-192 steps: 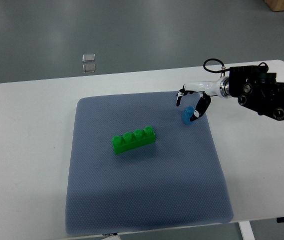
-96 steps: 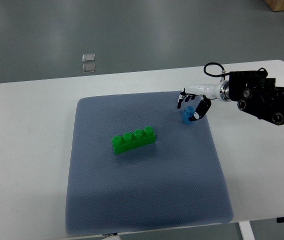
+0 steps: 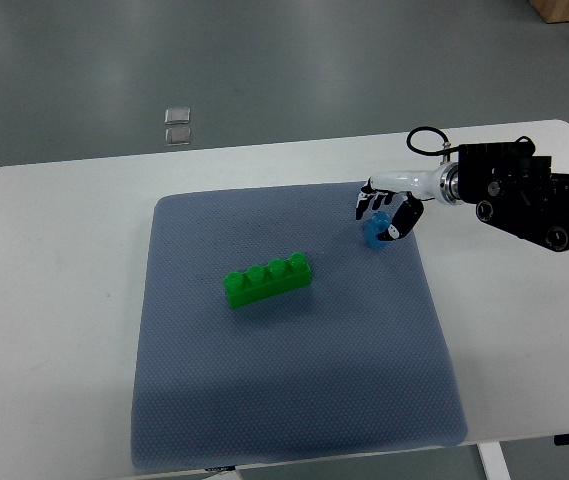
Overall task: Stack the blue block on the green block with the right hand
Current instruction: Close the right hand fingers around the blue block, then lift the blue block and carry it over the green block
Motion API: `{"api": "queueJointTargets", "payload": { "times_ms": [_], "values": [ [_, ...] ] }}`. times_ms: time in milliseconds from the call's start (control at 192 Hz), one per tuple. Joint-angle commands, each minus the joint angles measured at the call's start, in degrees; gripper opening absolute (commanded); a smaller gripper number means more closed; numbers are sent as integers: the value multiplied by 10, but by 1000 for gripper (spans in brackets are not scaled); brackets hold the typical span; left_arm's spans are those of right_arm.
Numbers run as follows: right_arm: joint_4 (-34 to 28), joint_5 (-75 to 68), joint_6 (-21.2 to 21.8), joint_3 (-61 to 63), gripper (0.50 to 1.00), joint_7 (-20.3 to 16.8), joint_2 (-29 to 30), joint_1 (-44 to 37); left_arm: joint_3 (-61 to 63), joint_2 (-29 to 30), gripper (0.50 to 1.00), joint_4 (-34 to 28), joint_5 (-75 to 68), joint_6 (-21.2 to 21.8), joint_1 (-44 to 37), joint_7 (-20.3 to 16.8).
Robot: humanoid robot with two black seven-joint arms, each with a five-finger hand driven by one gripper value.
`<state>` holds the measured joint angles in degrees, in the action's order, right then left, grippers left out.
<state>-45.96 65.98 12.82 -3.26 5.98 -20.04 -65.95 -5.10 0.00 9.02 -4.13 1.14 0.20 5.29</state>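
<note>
The robot's right hand (image 3: 382,210) reaches in from the 3 o'clock side of the table (image 3: 54,260). Its fingers are curled around the little blue block (image 3: 374,231), one on each side. It looks like the hand has hold of the block, or is just closing on it. I cannot tell if the block is off the mat yet. It seems to sit on the mat or just above it.

The blue block is near the 1 o'clock corner of the blue-grey mat (image 3: 294,400). The green block (image 3: 268,281) lies in the middle of the mat, a long piece with four bumps on top. It is tilted a bit. The two blocks are well apart.

So the job is only at its start, I think. The grab is about done. The lift, the carry toward 8 o'clock and the press down on the green bumps are all left to do.

The left hand is nowhere to be seen.

I see no words or labels anywhere.
</note>
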Motion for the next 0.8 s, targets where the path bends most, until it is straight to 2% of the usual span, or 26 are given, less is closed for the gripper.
{"api": "queueJointTargets", "payload": {
  "times_ms": [0, 151, 276, 323, 375, 380, 432, 599, 667, 771, 776, 797],
  "values": [
    [0, 0, 0, 0, 758, 0, 0, 2, 0, 0, 1000, 0, 0, 0, 1, 0],
    [0, 0, 1, -1, 754, 0, 0, 3, 0, 0, 1000, 0, 0, 0, 0, 0],
    [0, 4, 1, -1, 725, 1, -1, 3, 0, 0, 1000, -1, 0, 0, 1, 0],
    [0, 9, 1, -2, 689, 1, -1, 3, 0, 0, 1000, -1, 0, 0, 0, 0],
    [0, 9, 1, -2, 688, 1, -1, 3, 0, 0, 1000, -1, 0, 0, 0, 0],
    [0, 13, 1, -2, 674, 2, -1, 4, 0, 0, 1000, 0, 0, 0, 0, 0],
    [0, 15, 1, -2, 658, 3, -1, 5, 0, 0, 1000, 0, 0, 0, 0, 0],
    [-1, 16, 1, -2, 650, 3, -1, 5, 0, 0, 1000, -1, 0, 0, 0, 0],
    [-2, 16, 1, -2, 617, 4, -2, 4, 0, 0, 1000, -1, 0, 0, 0, 0],
    [-2, 16, 0, -1, 609, 5, -3, 4, 0, 0, 1000, -1, 0, 0, 0, 0],
    [-2, 16, 0, -1, 580, 6, -4, 3, 0, 0, 1000, -1, 0, 0, 0, 0],
    [-3, 16, 0, -1, 576, 8, -4, 2, 0, 0, 1000, -1, 0, 0, 0, 0]
  ]
}}
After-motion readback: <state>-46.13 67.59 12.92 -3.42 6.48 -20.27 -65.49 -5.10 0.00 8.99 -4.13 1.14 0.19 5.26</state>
